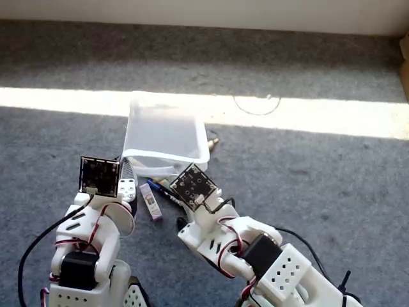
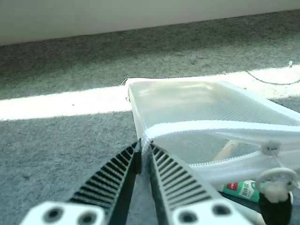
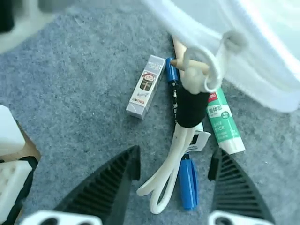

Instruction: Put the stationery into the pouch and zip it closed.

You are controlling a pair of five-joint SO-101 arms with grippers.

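A translucent white mesh pouch (image 1: 163,133) lies on the grey carpet with its open mouth toward the arms. My left gripper (image 2: 144,149) is shut on the pouch's (image 2: 197,105) near corner, at the zipper's end. Stationery lies just in front of the mouth. There is a small eraser box (image 3: 146,86), a blue pen (image 3: 182,154), a green-and-white glue stick (image 3: 223,125) and a wooden pencil (image 3: 179,52). The zipper pull (image 3: 193,105), with a ring, a black sleeve and a white cord loop, hangs over the pen. My right gripper (image 3: 173,187) is open, hovering above the pen and cord.
A bright band of sunlight (image 1: 332,115) crosses the carpet behind the pouch, and a thin wire (image 1: 255,106) lies in it. A wall (image 1: 204,13) runs along the back. Part of the left gripper (image 3: 10,154) stands close beside the eraser box.
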